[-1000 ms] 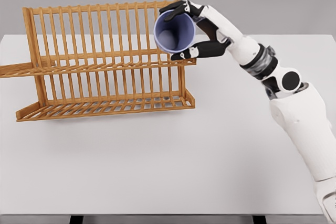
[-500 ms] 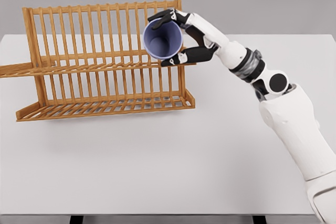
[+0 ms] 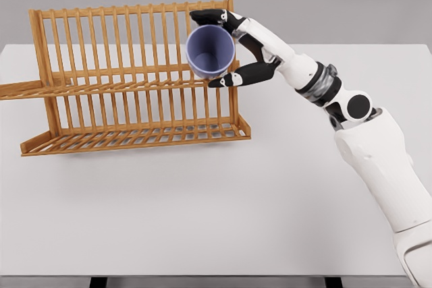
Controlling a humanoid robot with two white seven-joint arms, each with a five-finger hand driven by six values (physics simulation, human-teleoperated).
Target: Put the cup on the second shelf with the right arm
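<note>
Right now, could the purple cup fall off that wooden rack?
Yes, it might. The cup lies tipped on its side, mouth toward the camera, at the right end of the rack's upper shelf, so it could roll off the end. The right hand looks opened around it, fingers above and thumb below; pulling away could nudge the cup. If it falls, it could hit the lower shelf or the table.

The cup [image 3: 210,50] covers part of the upper slats of the rack [image 3: 128,79] behind it, and whether its base rests on the upper shelf cannot be told. The right hand [image 3: 233,48] is partly behind the cup, so contact between palm and cup wall is hidden. The right arm [image 3: 378,160] runs off the picture's lower right corner. The table [image 3: 216,207] is cut by the left and right edges, and its legs are barely visible at the bottom.
</note>
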